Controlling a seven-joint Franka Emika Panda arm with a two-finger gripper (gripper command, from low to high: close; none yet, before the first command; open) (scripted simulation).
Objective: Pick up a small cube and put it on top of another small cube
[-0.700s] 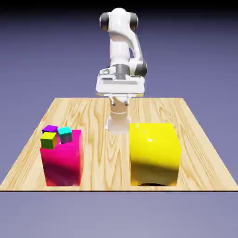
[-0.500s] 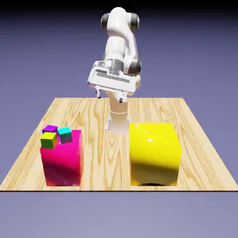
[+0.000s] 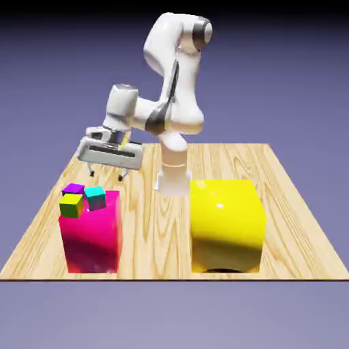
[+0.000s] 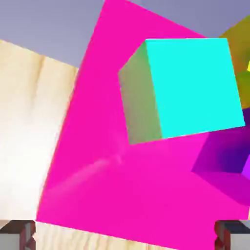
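claw (image 3: 107, 176) was spread, empty | cyan cube (image 4: 195, 88) sat below it | risk: skewed descent might have shoved cube against purple cube (image 3: 73, 189)

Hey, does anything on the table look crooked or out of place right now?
Slightly: the cyan cube sits turned askew on the pink block, its sides not lined up with the block's edges. Nothing looks damaged.

Just a light wood desk (image 3: 153, 238) with a pink block (image 3: 95, 238) and a fat yellow block (image 3: 227, 225) on it, well apart, and three small cubes on top of the pink one.
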